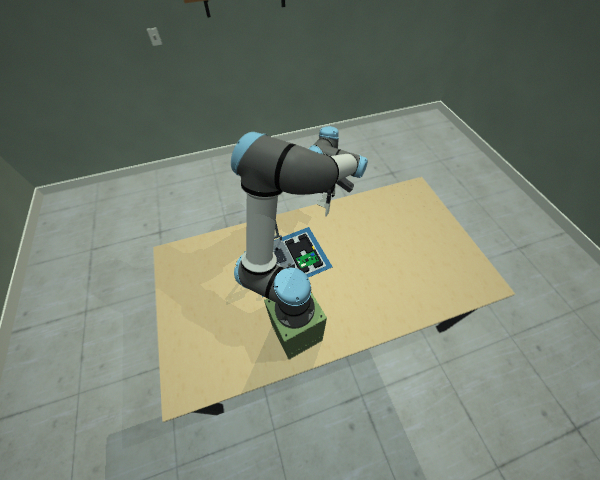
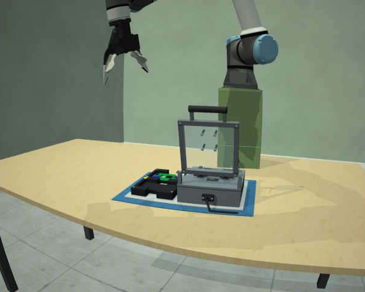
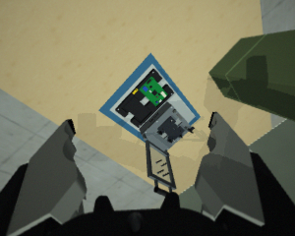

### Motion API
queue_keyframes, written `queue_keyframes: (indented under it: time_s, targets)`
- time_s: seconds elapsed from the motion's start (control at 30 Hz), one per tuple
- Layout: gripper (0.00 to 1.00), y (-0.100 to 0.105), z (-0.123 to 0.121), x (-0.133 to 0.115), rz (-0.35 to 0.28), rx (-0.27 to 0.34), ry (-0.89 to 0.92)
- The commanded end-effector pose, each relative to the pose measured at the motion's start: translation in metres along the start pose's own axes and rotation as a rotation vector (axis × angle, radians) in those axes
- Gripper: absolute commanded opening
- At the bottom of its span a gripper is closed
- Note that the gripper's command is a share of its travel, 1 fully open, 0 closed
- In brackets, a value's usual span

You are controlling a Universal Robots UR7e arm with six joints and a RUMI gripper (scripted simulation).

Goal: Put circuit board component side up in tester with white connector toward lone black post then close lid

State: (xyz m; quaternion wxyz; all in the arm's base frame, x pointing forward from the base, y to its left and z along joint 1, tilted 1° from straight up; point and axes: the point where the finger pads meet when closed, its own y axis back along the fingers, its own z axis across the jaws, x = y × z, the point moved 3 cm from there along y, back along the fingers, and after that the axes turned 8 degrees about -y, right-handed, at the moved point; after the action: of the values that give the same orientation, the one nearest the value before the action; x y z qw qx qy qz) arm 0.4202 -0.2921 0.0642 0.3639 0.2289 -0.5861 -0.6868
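Observation:
The green circuit board lies in the black tray on a blue mat; it also shows in the wrist view and from above. The grey tester stands right of the tray, its clear lid upright and open with a black handle on top. In the wrist view the tester has its lid swung toward me. My gripper is open and empty, high above the table, up and to the left of the tray. Its fingers frame the wrist view.
The arm's green pedestal stands behind the tester on the table. A black cable runs from the tester's front across the mat. The wooden table top reaches wide to both sides of the mat.

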Motion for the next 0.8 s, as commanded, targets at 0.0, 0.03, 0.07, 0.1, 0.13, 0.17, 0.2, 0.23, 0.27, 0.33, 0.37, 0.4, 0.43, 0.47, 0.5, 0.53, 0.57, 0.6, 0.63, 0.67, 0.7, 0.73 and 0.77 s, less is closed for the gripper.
queue_keyframes:
  time_s: [0.0,0.03,0.07,0.1,0.13,0.17,0.2,0.23,0.27,0.33,0.37,0.4,0.43,0.47,0.5,0.53,0.57,0.6,0.63,0.67,0.7,0.73,0.77]
  targets:
    - [1.00,0.0006,-0.0002,0.0001,0.000,0.001,0.000]
    - [1.00,0.0006,-0.0002,0.0001,0.000,0.001,0.000]
    - [1.00,0.0006,-0.0002,0.0001,0.000,0.001,0.001]
    - [1.00,0.0006,-0.0002,0.0001,0.000,0.001,0.001]
    - [1.00,0.0005,-0.0001,0.0001,0.000,0.001,0.002]
    - [1.00,0.0005,-0.0001,0.0001,0.000,0.001,0.003]
    - [1.00,0.0004,0.0000,0.0000,0.000,0.001,0.005]
    - [1.00,0.0003,0.0001,0.0000,0.000,0.001,0.006]
    - [1.00,0.0002,0.0002,0.0000,0.000,0.001,0.009]
    - [1.00,-0.0001,0.0006,-0.0001,-0.001,0.001,0.014]
    - [1.00,-0.0003,0.0008,-0.0002,-0.001,0.001,0.018]
    - [1.00,-0.0005,0.0011,-0.0002,-0.001,0.001,0.022]
    - [1.00,-0.0005,0.0011,-0.0003,-0.001,0.002,0.026]
    - [1.00,-0.0005,0.0011,-0.0003,-0.001,0.002,0.026]
    - [1.00,-0.0005,0.0011,-0.0003,-0.001,0.002,0.026]
    - [1.00,-0.0004,0.0012,-0.0003,-0.001,0.002,0.031]
    - [1.00,-0.0003,0.0012,-0.0003,-0.002,0.003,0.037]
    - [1.00,-0.0003,0.0012,-0.0003,-0.002,0.004,0.044]
    - [1.00,-0.0005,0.0013,-0.0004,-0.002,0.004,0.051]
    - [1.00,-0.0006,0.0014,-0.0005,-0.002,0.004,0.058]
    - [1.00,-0.0007,0.0014,-0.0005,-0.003,0.005,0.067]
    - [1.00,-0.0008,0.0015,-0.0006,-0.003,0.005,0.076]
    - [1.00,-0.0010,0.0016,-0.0007,-0.003,0.006,0.086]
